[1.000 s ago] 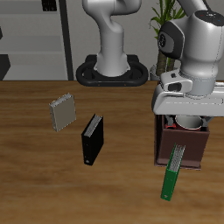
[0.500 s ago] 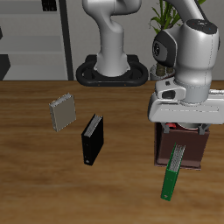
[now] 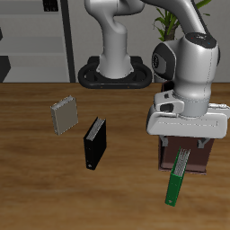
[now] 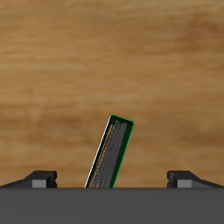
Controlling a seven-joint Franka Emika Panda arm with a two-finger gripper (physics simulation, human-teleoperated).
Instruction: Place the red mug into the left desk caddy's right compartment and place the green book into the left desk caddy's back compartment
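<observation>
The green book (image 3: 177,180) stands on edge, leaning, on the wood table just in front of the desk caddy (image 3: 201,158); the wrist view shows the green book (image 4: 112,153) with its striped page edge. My gripper (image 3: 186,142) hangs above the caddy's front end and the book's top, covering most of the caddy. In the wrist view my gripper (image 4: 113,180) is open, fingertips (image 4: 42,179) wide apart and nothing held. The red mug is hidden behind the hand, and so are the caddy's right and back compartments.
A black book (image 3: 95,144) stands near the table's middle and a grey book (image 3: 65,115) stands farther back beside it. The robot's base (image 3: 114,72) and a plant (image 3: 166,18) are at the back.
My gripper has moved toward the table's front edge and lower, now covering the mug that showed in the caddy. The books have not moved.
</observation>
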